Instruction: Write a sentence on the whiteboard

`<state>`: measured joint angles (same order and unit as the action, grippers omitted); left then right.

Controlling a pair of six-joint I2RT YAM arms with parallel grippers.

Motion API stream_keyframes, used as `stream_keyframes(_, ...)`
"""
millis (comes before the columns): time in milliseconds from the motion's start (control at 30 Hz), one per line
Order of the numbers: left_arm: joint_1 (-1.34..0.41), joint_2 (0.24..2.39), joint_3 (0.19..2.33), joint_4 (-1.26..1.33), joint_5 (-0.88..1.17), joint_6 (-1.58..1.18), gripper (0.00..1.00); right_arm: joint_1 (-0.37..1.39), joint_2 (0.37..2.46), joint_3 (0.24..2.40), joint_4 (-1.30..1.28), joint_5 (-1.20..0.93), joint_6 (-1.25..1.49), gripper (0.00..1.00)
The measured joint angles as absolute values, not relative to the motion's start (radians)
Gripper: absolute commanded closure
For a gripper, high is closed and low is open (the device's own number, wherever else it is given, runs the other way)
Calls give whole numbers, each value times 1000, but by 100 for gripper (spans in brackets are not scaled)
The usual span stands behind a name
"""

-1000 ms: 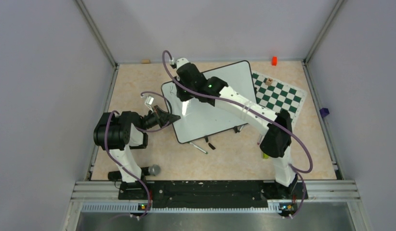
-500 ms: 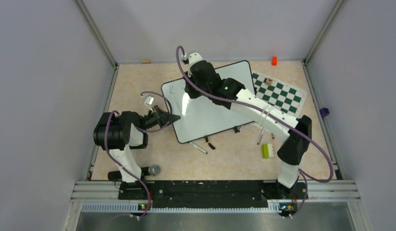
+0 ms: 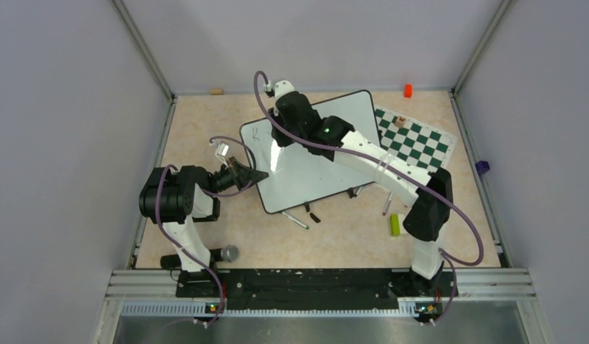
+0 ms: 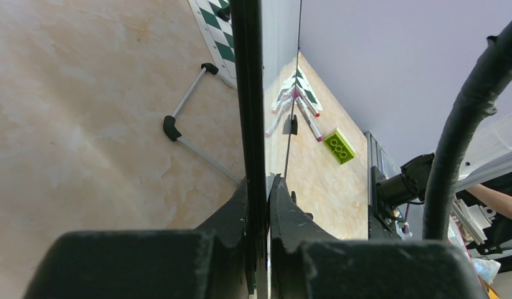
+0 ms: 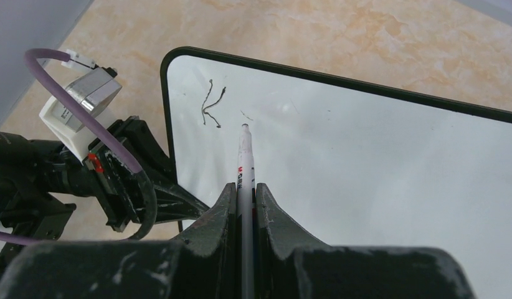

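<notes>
Large glossy white black-rimmed whiteboard (image 3: pixel 306 179) sits tilted on beige counter (image 3: pixel 206 129), centre of overhead view. Left gripper (image 4: pixel 261 187) clamped on its left rim. Right gripper (image 5: pixel 244 190) clamped on white marker (image 5: pixel 244 156), long axis up frame. Tip sits just right of dark handwritten K-like strokes, board's upper left. Tip contact unclear. Marker's red print unreadable.

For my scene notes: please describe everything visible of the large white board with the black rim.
The glossy white rectangular whiteboard, with thin black rim and rounded corners, sits askew on the beige table. The left gripper is shut on its left edge. Dark strokes mark its far left corner; the right gripper's white marker points at the face beside them.
</notes>
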<state>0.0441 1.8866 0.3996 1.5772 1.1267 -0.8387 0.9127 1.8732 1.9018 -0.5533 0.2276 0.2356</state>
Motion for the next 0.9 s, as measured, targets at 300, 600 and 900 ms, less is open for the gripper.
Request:
stream_keyframes(300, 44, 1887, 400, 1577, 1127, -839, 100, 913, 1913, 1921, -554, 218, 236, 100)
stream_keyframes(600, 44, 1887, 400, 1577, 1128, -839, 100, 913, 1930, 1957, -555, 189, 236, 100)
stream_keyframes(900, 44, 1887, 400, 1577, 1126, -839, 100, 913, 1991, 2004, -570, 177, 238, 100)
